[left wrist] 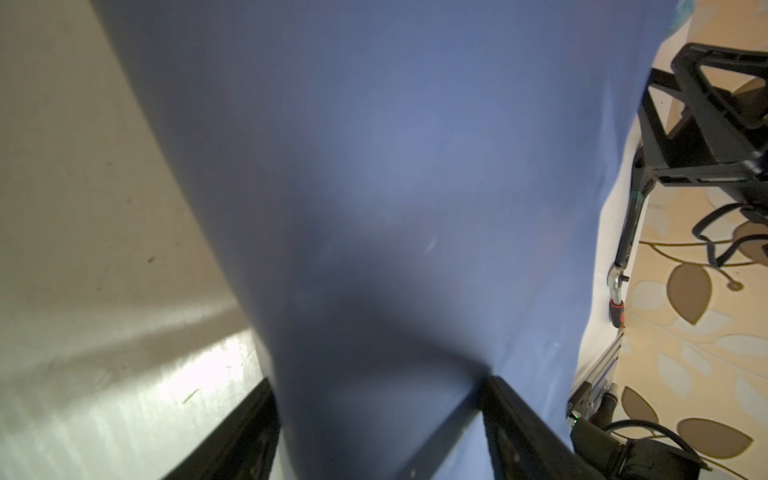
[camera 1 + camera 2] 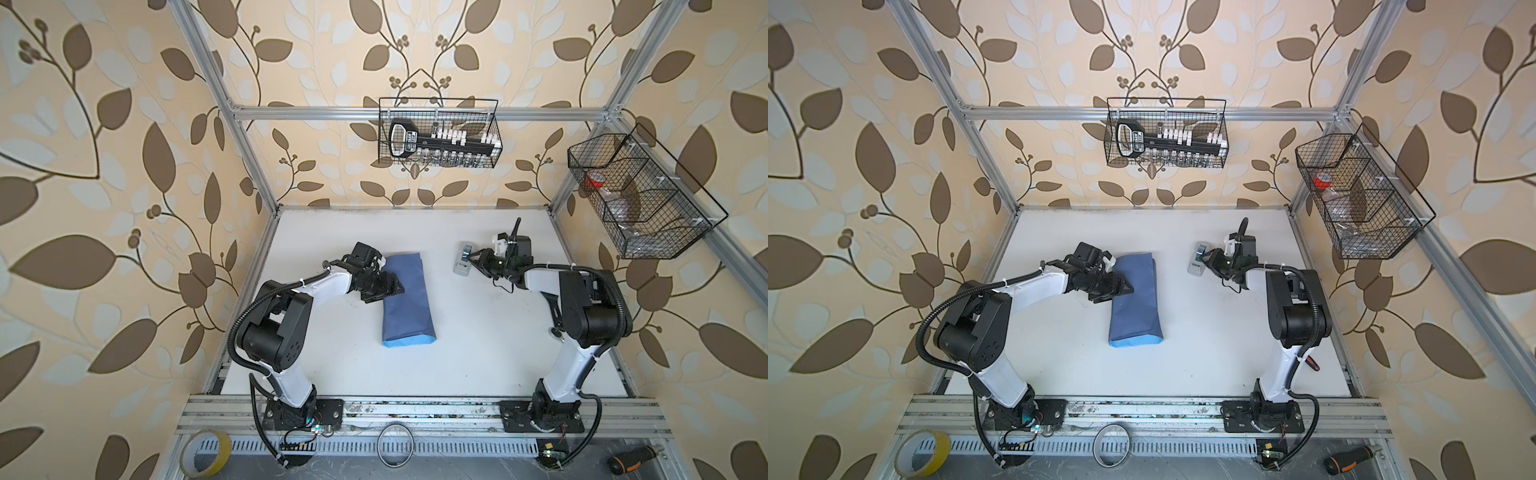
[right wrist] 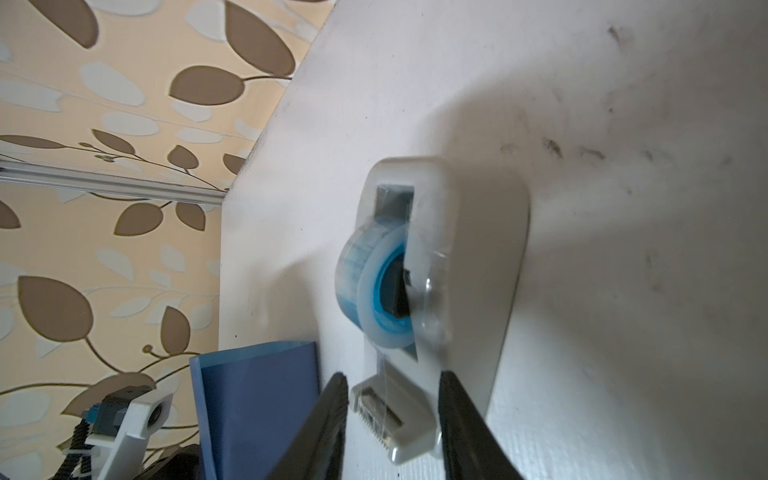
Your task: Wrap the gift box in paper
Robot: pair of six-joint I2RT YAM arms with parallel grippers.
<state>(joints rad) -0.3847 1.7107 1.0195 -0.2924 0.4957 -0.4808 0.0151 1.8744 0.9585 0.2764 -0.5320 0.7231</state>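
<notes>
Yellow tape roll (image 2: 224,449) lies frontmost; grey dispenser (image 2: 462,265) stands right of paper (image 2: 409,305).

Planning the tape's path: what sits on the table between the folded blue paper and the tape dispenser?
Nothing. Only bare white table separates the paper from the tape dispenser, as both top views show.

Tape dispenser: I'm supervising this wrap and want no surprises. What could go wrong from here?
1. The right gripper has open jaws astride the cutter end of the tape dispenser; closing there could shove the dispenser rather than catch the tape.
2. Only the left gripper rests on the folded paper; if it lifts before tape is applied, the fold may spring open.
</notes>
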